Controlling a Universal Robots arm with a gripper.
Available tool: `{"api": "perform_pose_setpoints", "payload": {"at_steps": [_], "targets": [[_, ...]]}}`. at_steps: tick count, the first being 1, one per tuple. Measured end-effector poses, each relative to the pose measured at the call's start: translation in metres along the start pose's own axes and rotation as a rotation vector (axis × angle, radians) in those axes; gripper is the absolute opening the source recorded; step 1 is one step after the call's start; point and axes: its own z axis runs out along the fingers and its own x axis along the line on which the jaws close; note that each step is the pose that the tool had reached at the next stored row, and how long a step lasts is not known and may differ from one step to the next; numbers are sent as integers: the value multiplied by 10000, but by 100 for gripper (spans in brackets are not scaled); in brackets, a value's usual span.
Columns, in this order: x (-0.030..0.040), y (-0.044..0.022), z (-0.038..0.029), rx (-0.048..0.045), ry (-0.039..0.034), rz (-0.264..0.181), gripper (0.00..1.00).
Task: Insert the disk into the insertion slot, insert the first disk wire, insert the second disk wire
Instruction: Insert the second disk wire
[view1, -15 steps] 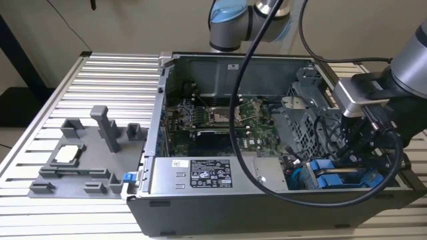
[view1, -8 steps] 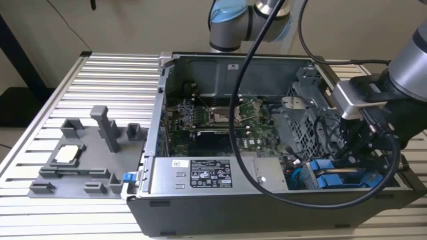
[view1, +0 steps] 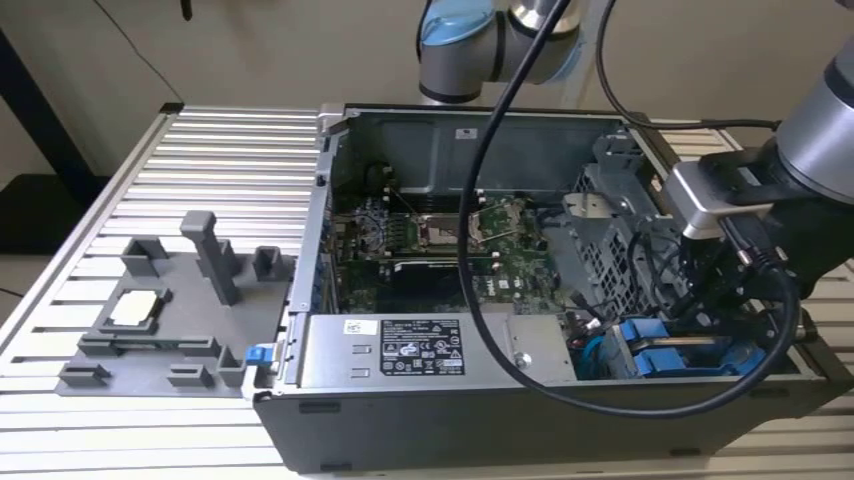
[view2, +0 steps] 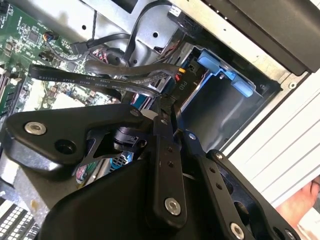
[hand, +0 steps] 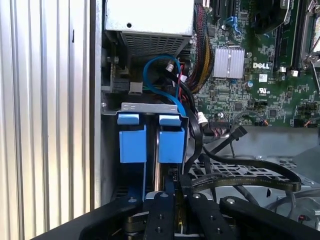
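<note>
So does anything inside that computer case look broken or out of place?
Nothing looks damaged. The blue carriers sit upright, side by side in their bay, and loose black cables drape beside them by the motherboard, unplugged but not snagged.

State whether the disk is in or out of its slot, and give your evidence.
In. The disk's blue carrier sits inside the drive cage at the computer case's corner, beside another blue tab, with the gripper right at it.

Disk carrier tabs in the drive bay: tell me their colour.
Bright blue. The carrier tabs show best in the first wrist view, above the gripper.
</note>
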Motion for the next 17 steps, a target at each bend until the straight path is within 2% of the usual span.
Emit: {"api": "perform_pose_setpoints", "payload": {"at_steps": [9,17], "targets": [[-2,-1,-23,-1,1,0,16],[3,2,27,-1,4,1,16]]}}
